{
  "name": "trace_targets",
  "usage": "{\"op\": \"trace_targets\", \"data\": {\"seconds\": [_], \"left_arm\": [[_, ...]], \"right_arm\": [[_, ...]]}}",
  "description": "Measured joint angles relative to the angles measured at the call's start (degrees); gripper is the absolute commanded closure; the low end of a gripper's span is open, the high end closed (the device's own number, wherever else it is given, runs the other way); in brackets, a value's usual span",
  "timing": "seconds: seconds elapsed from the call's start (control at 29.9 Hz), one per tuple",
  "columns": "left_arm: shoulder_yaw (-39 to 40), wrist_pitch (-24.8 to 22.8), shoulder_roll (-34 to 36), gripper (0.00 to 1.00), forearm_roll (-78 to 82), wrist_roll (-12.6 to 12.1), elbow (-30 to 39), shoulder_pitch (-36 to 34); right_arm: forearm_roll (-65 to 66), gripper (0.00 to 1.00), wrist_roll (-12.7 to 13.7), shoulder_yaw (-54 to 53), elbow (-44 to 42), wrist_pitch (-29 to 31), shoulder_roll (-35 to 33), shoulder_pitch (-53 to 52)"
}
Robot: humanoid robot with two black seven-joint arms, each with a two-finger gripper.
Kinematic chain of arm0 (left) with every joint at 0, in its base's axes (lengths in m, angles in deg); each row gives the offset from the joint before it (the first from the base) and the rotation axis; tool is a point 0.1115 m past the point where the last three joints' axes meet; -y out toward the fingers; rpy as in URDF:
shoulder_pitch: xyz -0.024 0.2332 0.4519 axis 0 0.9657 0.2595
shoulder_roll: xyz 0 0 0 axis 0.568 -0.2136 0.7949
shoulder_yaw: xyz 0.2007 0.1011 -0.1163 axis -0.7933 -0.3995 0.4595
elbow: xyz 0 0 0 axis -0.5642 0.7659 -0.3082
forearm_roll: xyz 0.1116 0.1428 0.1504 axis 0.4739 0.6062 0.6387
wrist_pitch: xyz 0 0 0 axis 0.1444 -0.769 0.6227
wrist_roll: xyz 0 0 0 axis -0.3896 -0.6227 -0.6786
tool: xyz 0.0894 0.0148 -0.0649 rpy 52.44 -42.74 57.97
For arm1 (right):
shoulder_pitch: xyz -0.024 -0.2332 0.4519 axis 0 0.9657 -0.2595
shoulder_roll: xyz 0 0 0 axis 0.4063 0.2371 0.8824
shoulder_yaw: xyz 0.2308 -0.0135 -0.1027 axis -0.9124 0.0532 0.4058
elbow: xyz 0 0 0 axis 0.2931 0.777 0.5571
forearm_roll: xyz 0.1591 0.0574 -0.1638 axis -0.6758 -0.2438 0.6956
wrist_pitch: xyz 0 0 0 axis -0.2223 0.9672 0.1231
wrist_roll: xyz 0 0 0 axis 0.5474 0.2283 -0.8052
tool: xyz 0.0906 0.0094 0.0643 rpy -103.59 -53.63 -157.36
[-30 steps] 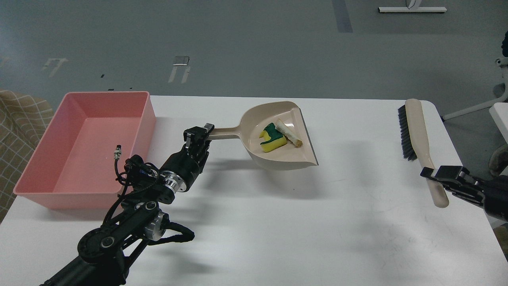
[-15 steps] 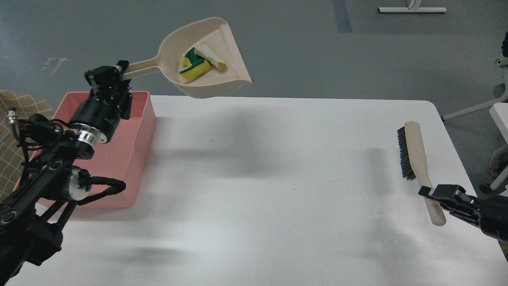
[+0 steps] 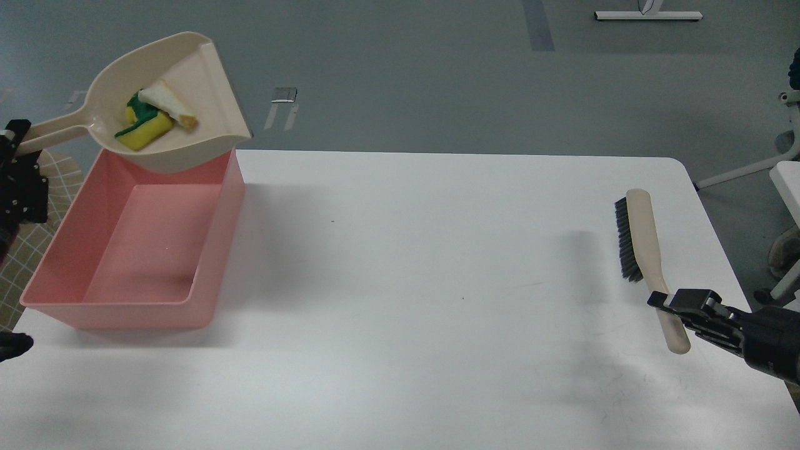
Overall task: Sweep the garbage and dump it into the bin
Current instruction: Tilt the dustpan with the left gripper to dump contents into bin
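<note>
Up at the far left, above the back edge of a large salmon-pink rectangular plastic tub [image 3: 134, 250], a beige plastic dustpan with a long handle [image 3: 169, 103] is held in the air. Inside its scoop lie the two bits of garbage: a small yellow sponge piece with a green scouring layer [image 3: 144, 122] and, touching it on the right, a pale cream crust-like scrap [image 3: 169, 104]. Both rest toward the back of the scoop, with the pan's open lip pointing right. The tub's inside looks bare and pink (nothing shows on its floor). It sits on the left end of a white table [image 3: 437, 312], its long side running away from the viewer.

The dustpan's handle runs left to the left gripper [image 3: 15, 140], a black shape at the very edge of view; the handle end meets it, but whether its jaws are clamped cannot be told, since most of it is cut off.

Well apart, at the right end of the table, a beige hand brush with dark bristles [image 3: 644, 250] points away from the viewer, bristles facing left. The right gripper [image 3: 672, 303] has its black jaws closed around the lower part of the brush's handle.
</note>
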Motion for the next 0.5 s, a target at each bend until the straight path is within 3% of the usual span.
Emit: {"op": "trace_targets", "data": {"seconds": [0.13, 0.33, 0.5], "left_arm": [[3.34, -1.77, 2.61, 1.00, 3.07, 0.80, -1.47, 3.77], [4.03, -1.96, 7.92, 1.00, 14.08, 6.66, -2.13, 7.19], [4.15, -1.38, 10.46, 1.00, 21.96, 8.26, -2.14, 7.44]], "right_arm": [[0.00, 1.00, 0.01, 0.00, 0.00, 0.01, 0.57, -0.02], [0.01, 1.00, 0.12, 0.00, 0.01, 0.01, 1.07, -0.09], [0.08, 1.00, 0.18, 0.07, 0.15, 0.07, 1.35, -0.09]]}}
